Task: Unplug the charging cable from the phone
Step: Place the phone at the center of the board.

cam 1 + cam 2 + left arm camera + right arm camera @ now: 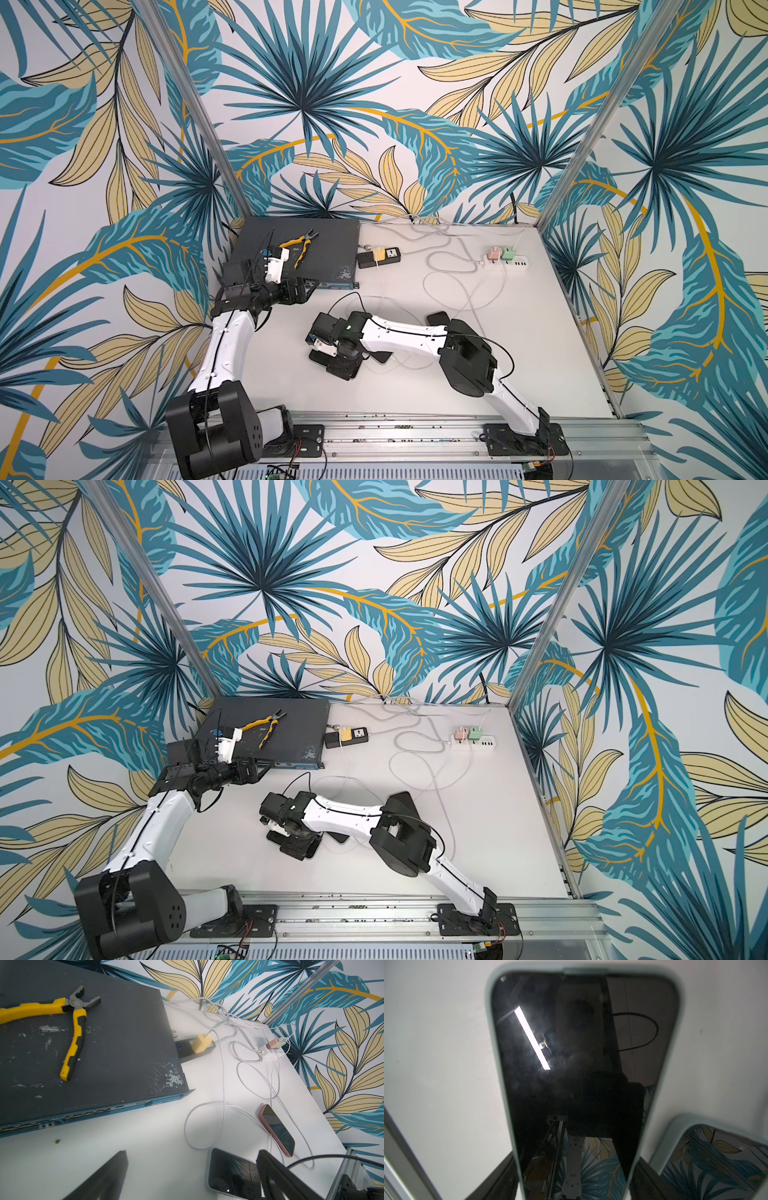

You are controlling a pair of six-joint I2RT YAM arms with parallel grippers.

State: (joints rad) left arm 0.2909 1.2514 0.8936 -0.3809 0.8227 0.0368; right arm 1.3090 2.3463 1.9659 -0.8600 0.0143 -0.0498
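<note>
At the far left, the left arm (224, 353) reaches toward the front edge of a dark grey network box (328, 245), and yellow-handled pliers (304, 240) lie on top of this box. The left jaws are released and spread fully wide. In the left wrist view their fingers (108, 1176) stand far apart and clamp nothing.

In the middle of the bench (540, 353), the right arm (403, 336) points down on the phone (571, 1084). The phone is held tilted, in a pale case, with its dark screen up. The right jaws are clenched across it: in the right wrist view the fingers (500, 1180) sit against the two long edges of the case. A second pale-cased phone (708, 1157) lies just beside it.

Behind them, a yellow charger (378, 254) sits in a black power strip (390, 254). A white charging cable (380, 282) runs from the charger toward the right arm. Its end is hidden, so I cannot tell whether it is plugged into the phone.

Further right lies a pink-cased phone (277, 1130). Near the back right, a white power strip (515, 262) carries a pink charger (495, 252) and a green charger (508, 252).
</note>
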